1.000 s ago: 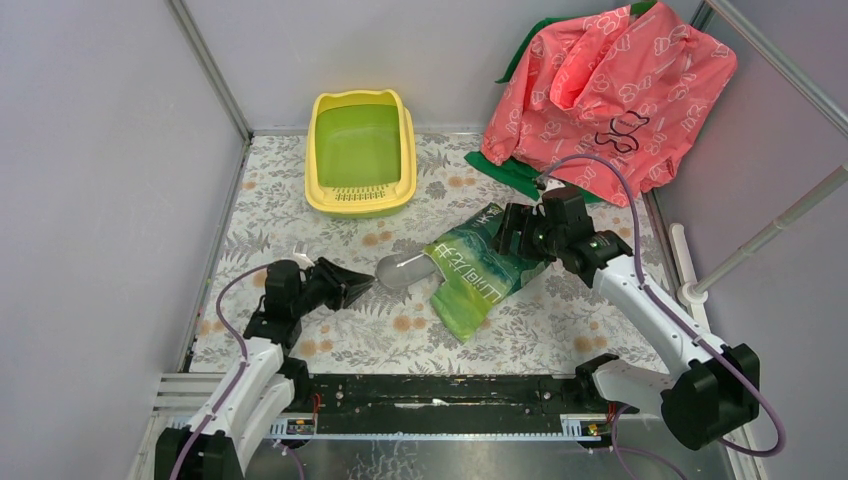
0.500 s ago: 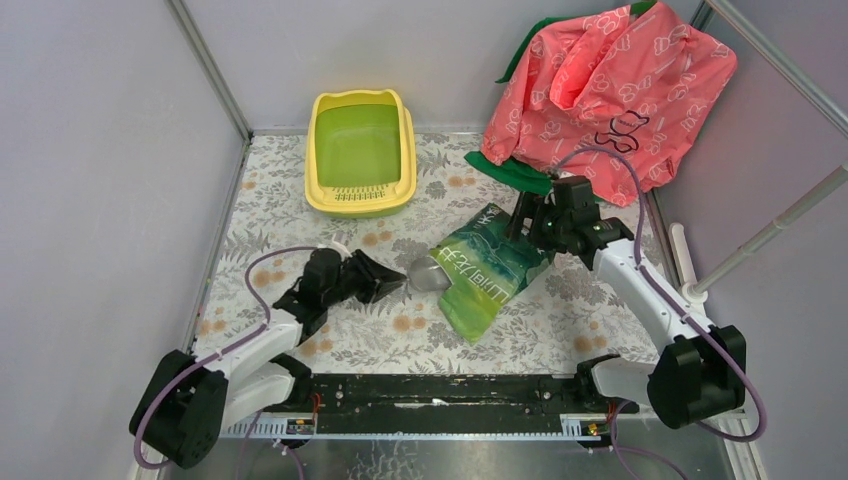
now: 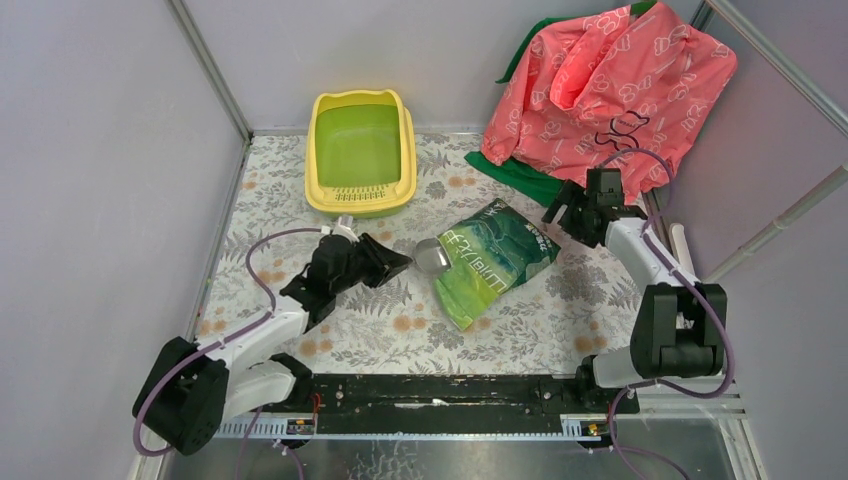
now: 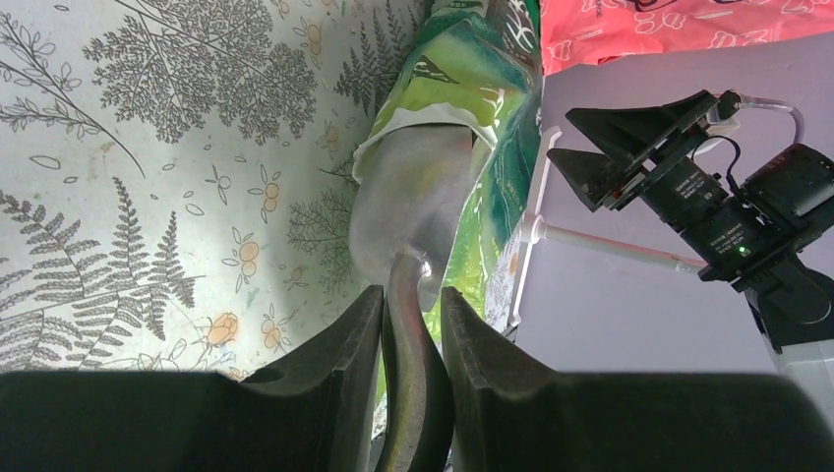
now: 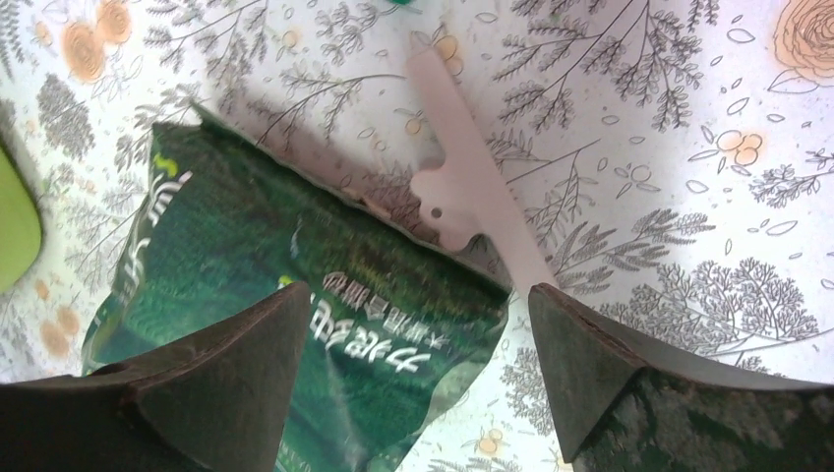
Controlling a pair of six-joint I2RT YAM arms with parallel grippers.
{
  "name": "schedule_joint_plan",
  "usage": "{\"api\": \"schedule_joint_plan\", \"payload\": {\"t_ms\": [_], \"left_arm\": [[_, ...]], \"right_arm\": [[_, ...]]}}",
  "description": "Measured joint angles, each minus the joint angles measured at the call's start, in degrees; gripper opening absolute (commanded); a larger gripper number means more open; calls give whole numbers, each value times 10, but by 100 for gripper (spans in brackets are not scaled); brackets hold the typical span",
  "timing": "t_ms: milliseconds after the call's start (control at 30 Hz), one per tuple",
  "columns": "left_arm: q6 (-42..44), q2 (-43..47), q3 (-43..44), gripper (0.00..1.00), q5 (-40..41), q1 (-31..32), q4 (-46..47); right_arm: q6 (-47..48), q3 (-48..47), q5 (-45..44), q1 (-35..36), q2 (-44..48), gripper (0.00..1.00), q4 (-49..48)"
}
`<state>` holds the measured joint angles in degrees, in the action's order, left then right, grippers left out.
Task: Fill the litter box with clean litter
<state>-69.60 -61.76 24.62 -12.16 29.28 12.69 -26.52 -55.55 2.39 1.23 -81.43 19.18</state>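
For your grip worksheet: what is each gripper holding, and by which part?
Left gripper holds the grey scoop by its handle; right gripper is open, holding nothing.

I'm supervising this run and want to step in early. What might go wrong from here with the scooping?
1. The right tool stands open, clear of the bag, so nothing pins it. The scoop, pushed in at its mouth, may just shove the bag along.
2. The left tool pinches only the scoop's thin handle. Once loaded it might twist and spill before reaching the litter box, which sits well apart.
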Motion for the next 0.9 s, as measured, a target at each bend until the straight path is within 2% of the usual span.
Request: {"api": "schedule_joint_plan", "payload": {"t_ms": [167,400,667,900], "left_arm": [[6,-47,0,0,-9,3,43],[-12,-103,0,0,-36,3,113],[-76,-187,0,0,-61,4,213],[-105,-218,-1,0,-31,26,253]], "right_arm": [[-13,-2,8,-21,-55,92,-42],[-18,-14,63,-31,-149,90,-90],[-18,-14,102,-31,-157,87,-119],[-17,-4,106,-26,-157,86,-127]]}}
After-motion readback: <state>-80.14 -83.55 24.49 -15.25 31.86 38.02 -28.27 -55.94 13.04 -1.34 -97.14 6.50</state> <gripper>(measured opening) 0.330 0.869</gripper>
